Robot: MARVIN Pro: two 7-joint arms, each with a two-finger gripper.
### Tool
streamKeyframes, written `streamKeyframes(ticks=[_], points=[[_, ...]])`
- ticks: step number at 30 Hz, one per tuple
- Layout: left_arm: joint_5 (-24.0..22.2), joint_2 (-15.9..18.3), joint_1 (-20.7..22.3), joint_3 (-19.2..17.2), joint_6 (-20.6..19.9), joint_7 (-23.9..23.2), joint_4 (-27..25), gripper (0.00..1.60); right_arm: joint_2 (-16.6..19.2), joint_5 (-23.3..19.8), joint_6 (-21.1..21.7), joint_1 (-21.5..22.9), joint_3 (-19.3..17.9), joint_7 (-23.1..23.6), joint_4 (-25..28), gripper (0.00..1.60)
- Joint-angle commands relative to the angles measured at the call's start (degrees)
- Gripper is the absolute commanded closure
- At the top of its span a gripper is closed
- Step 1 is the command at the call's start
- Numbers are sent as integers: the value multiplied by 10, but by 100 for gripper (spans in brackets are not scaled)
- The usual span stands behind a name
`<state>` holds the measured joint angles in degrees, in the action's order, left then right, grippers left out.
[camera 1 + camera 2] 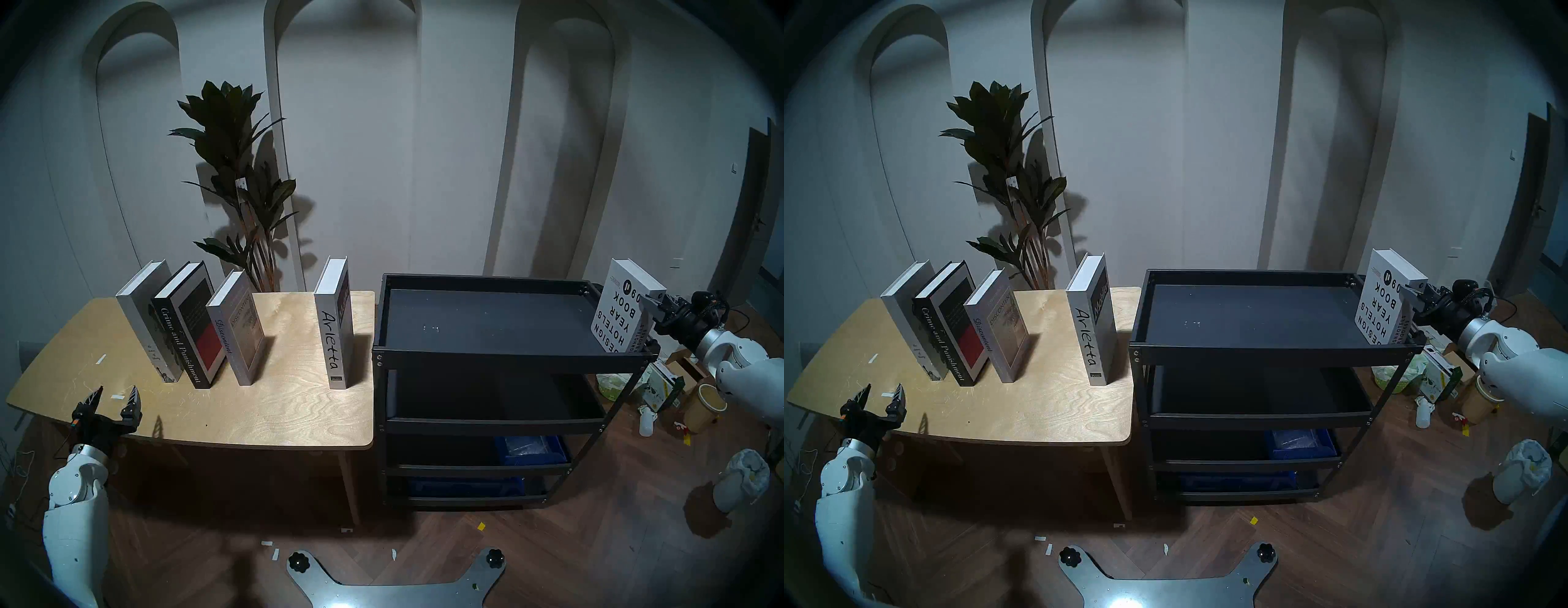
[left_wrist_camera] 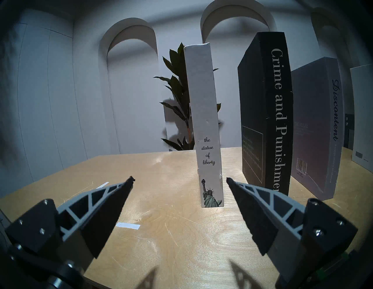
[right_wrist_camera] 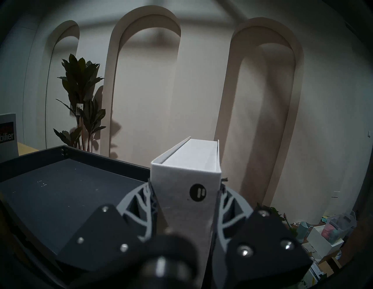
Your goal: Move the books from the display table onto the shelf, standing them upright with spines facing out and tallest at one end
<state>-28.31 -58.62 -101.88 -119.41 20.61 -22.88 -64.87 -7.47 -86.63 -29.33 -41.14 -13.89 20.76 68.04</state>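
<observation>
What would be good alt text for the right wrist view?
The right end effector grips a white book by its spine, at the right end of a black trolley's top tray. Behind are white arched wall niches and a potted plant.

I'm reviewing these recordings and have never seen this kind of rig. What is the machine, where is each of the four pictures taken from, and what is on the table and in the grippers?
It is a robot with two white arms, each ending in a two-fingered gripper. The two wide pictures come from cameras on its head, looking down; the other two come from cameras on the wrists, looking out between the fingers.

On the wooden table four books stand: the Statue of Liberty book, Crime and Punishment, Discontent and, apart from them, Arietta.

The left gripper is open and empty, at the table's near edge, facing the Statue of Liberty book.

The right gripper is shut on the Design Hotels Yearbook, held upright at the right end of the black cart. Whether it rests on the tray is unclear.
</observation>
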Motion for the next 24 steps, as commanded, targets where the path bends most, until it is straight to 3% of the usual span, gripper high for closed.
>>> streamKeyframes(ticks=[1,4,8,14,16,22,24], points=[[0,7,3,-4,1,1,-10,0,9,-22,-22,-4,-8,1,-2,105],[0,7,3,-4,1,1,-10,0,9,-25,-25,-6,-8,1,-3,90],[0,7,3,-4,1,1,-10,0,10,-28,-28,-8,-9,1,-2,56],[0,7,3,-4,1,1,-10,0,10,-32,-31,-8,-11,2,-3,38],[0,7,3,-5,1,1,-10,0,11,-33,-33,-9,-12,1,-3,21],[0,7,3,-5,1,1,-10,0,11,-34,-35,-8,-11,-1,-2,18],[0,7,3,-5,1,1,-10,0,11,-34,-36,-7,-13,-3,0,29]])
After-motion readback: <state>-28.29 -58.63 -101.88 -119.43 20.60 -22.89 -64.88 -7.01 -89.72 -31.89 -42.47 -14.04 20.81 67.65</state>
